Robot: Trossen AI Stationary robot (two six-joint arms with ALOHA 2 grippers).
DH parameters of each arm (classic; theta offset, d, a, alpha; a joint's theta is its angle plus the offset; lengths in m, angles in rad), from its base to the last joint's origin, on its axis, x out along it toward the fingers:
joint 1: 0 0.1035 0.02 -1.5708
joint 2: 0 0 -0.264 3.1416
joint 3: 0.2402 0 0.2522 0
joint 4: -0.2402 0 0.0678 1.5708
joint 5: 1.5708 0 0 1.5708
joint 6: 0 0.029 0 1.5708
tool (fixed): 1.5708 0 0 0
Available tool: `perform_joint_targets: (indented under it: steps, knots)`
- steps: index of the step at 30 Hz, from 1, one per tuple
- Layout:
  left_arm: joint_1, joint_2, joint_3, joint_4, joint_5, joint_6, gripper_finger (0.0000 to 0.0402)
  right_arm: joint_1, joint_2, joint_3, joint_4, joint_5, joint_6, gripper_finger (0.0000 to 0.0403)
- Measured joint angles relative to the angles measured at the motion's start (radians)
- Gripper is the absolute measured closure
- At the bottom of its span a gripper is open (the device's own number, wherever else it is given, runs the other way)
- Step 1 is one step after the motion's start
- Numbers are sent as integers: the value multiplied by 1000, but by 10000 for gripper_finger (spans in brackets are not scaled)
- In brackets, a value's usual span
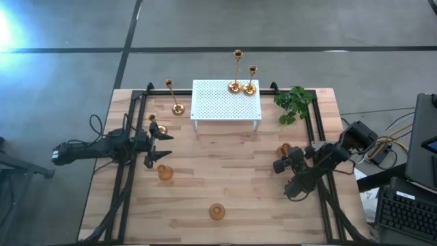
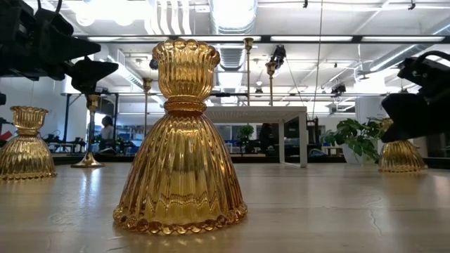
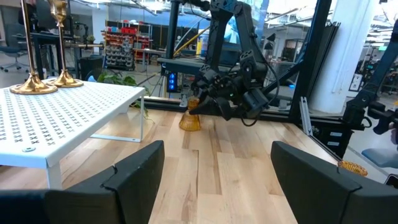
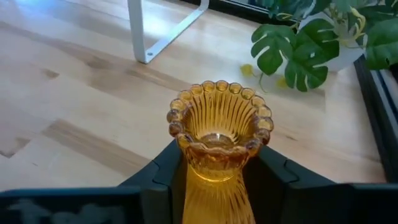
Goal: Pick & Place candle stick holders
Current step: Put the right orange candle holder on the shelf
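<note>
Seven amber-gold candle stick holders are spread over the wooden table (image 1: 225, 178) in the high view. Two tall thin ones, the taller holder (image 1: 236, 70) and the shorter stemmed holder (image 1: 250, 80), stand on the white perforated stand (image 1: 225, 102) at upper centre. Another slim holder (image 1: 174, 97) stands on the wood to the stand's left. At centre right, the right gripper (image 4: 214, 171) has its two dark fingers (image 4: 165, 168) set on either side of a ribbed squat holder (image 4: 219, 134), close against its narrow neck; whether both pads actually press the glass is hard to tell, since the wrist view cuts them off. A leafy plant sprig (image 1: 293, 104) lies at upper right. At centre left, the left gripper (image 1: 158, 143) hangs over the wood with its fingers spread wide, holding nothing, between a small holder (image 1: 156, 126) above it and a squat holder (image 1: 165, 172) below it. One more bulbous holder (image 1: 216, 211) sits alone at lower centre.
</note>
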Motion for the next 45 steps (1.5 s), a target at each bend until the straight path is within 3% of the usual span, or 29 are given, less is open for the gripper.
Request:
perform_joint_targets:
  steps: [7, 15, 22, 28, 35, 45]
  knots:
    - [0, 0, 0, 0, 0, 0, 101, 0, -108, 29, -122, -18, -47, 287]
    - [0, 0, 0, 0, 0, 0, 101, -4, -385, 82, -212, 98, -175, 287]
    - [0, 0, 0, 0, 0, 0, 101, -50, -664, 163, -183, 168, -512, 287]
    - [0, 0, 0, 0, 0, 0, 101, -125, -809, 194, 101, 190, -1004, 287]
    - [0, 0, 0, 0, 0, 0, 101, -299, -856, 194, 401, 78, -1476, 287]
    - [0, 0, 0, 0, 0, 0, 101, -676, -827, 193, 695, -337, -1862, 287]
